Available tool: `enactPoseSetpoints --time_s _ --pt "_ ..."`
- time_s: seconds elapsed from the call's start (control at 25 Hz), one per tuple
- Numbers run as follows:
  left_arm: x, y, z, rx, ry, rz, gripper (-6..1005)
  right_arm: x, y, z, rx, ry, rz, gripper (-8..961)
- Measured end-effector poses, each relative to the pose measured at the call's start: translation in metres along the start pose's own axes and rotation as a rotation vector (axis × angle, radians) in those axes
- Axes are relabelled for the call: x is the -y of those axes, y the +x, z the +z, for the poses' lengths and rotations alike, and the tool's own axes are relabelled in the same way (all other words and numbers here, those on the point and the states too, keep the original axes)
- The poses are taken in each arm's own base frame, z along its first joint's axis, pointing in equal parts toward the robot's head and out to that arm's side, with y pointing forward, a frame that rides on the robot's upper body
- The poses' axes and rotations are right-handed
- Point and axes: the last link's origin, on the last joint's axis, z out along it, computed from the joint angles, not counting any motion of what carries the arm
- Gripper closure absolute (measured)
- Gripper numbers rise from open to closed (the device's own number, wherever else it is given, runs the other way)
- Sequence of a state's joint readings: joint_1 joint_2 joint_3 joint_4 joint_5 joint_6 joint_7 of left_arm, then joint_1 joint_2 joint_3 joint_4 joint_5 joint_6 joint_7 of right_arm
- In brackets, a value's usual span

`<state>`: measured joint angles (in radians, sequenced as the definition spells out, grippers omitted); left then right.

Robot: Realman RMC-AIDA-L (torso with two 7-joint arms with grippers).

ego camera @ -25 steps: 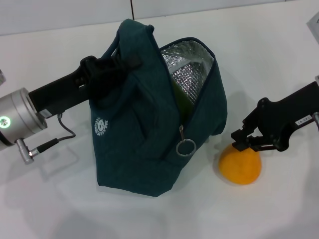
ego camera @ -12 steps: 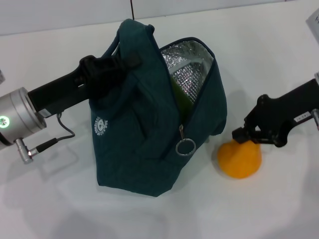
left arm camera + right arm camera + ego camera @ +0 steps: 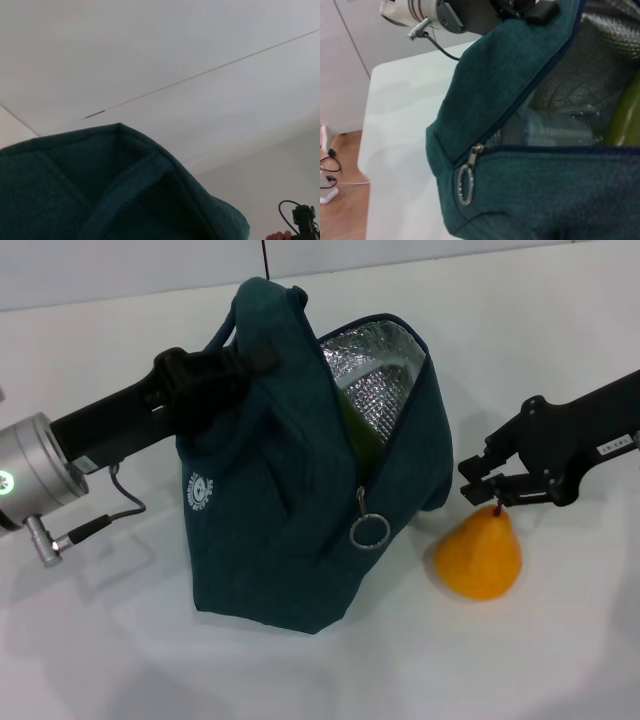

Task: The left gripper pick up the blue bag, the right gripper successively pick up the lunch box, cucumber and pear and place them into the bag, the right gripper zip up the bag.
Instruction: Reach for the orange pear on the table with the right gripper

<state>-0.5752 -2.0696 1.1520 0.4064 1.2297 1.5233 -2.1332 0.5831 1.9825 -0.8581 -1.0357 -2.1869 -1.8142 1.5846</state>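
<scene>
The blue bag (image 3: 290, 510) stands open on the white table, its foil lining (image 3: 375, 370) showing. My left gripper (image 3: 215, 372) is shut on its top handle, holding it up; the bag's fabric (image 3: 100, 190) fills the lower part of the left wrist view. The cucumber (image 3: 355, 435) stands inside the bag, green against the foil (image 3: 625, 115). A clear container that looks like the lunch box (image 3: 537, 131) lies deep inside. The pear (image 3: 480, 558) stands upright on the table, right of the bag. My right gripper (image 3: 487, 492) sits on top of it, shut at its stem.
The metal ring zipper pull (image 3: 369, 531) hangs at the low end of the bag's opening (image 3: 465, 185). A thin black cable (image 3: 120, 510) trails from my left wrist. White table (image 3: 560, 360) surrounds the bag; a wall seam runs behind it.
My right gripper has risen a little at the pear's top. The pear is still standing upright. The bag and left arm shifted slightly left.
</scene>
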Motion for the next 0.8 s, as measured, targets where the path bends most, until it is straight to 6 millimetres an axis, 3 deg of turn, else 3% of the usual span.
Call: enactPoseSetpoints --time_s 0.16,0.36,0.56,0.8 --pt "0.0 0.001 -0.001 -0.001 0.0 0.003 945 -0.002 0.0 -0.005 0.004 -0.011 0.001 837" --pt "-0.001 0.002 0.001 -0.002 -0.004 0.005 945 0.0 0.001 -0.016 -0.031 0.004 0.045 648" --pt "-0.002 0.004 0.002 -0.003 -0.003 0.006 945 0.005 0.003 -0.018 -0.095 0.014 0.119 398" --pt "0.0 0.003 0.0 -0.009 0.004 0.0 945 0.005 0.005 -0.013 -0.139 0.009 0.145 392"
